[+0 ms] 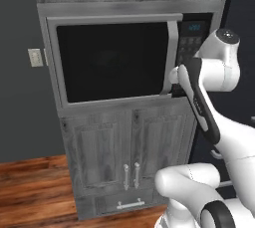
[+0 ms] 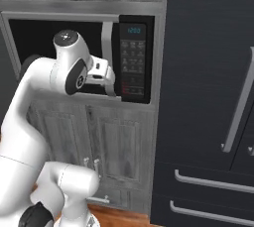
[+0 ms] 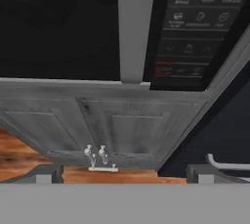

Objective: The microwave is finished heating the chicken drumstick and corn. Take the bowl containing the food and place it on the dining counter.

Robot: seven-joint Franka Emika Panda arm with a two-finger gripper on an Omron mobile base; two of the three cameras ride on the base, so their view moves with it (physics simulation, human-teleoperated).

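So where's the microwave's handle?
The curved grey handle runs down the right edge of the black glass microwave door, beside the black keypad panel, above the grey wooden cabinet doors.

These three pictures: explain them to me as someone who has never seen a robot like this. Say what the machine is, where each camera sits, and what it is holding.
All three are rendered images of a simulated kitchen. The white jointed machine is a robot arm on a base that can drive.

Two cameras ride on the base behind the arm, one to its left and one to its right, so they show one scene from two sides. The third sits on the hand and looks along the gripper, whose two grey finger tips rise at the bottom, wide apart.

The arm reaches toward a built-in microwave. Its black glass door is shut; the handle and keypad are at its right. Below are grey wood cabinet doors, beside it a dark fridge.

The gripper is open and holds nothing.
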